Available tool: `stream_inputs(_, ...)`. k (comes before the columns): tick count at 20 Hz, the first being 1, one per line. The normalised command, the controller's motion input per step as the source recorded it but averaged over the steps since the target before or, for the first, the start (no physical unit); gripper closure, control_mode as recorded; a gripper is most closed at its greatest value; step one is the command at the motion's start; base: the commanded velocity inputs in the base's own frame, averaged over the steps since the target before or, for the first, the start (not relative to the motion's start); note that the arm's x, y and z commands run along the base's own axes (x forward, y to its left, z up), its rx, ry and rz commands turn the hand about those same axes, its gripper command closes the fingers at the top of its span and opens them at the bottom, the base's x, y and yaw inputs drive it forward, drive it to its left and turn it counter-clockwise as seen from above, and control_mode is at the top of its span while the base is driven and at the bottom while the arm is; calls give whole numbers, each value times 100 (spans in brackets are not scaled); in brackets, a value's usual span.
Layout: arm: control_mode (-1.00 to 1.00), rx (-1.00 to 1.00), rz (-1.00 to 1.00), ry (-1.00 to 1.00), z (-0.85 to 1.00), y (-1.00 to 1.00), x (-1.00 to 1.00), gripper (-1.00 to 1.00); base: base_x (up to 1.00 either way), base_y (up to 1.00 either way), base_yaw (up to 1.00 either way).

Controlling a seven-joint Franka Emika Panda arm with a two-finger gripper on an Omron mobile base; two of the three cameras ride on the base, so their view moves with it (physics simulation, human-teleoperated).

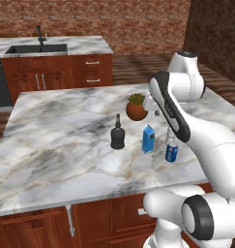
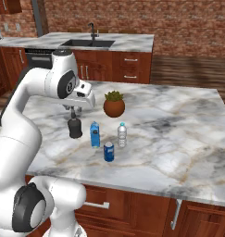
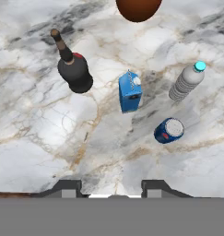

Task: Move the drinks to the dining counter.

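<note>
Four drinks stand close together on the marble island: a squat black bottle, a blue carton, a clear water bottle and a blue-and-white can. My gripper hangs above them, nearest the carton and can, pointing down. It is open, with nothing between its fingers. The dining counter, with its black sink and faucet, lies beyond the island across a strip of floor.
A terracotta pot with a green plant stands just behind the drinks. My own arm crosses in front of the water bottle in the left base view. Wide bare marble stretches to either side of the group.
</note>
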Motion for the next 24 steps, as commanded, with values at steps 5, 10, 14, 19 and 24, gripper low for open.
stream_inputs(5, -100, 0, 0, 0, -10, -13, 0, -100, 0, 0, 0)
stream_inputs(10, -100, 0, 0, 0, -15, -15, 0, -100, 0, 0, 0)
stream_inputs(14, -100, 0, 0, 0, -11, -14, 0, -100, 0, 0, 0)
stream_inputs(19, -100, 0, 0, 0, -17, -26, -1, -100, 0, 0, 0)
stream_inputs(24, -100, 0, 0, 0, -21, -30, -8, -100, 0, 0, 0)
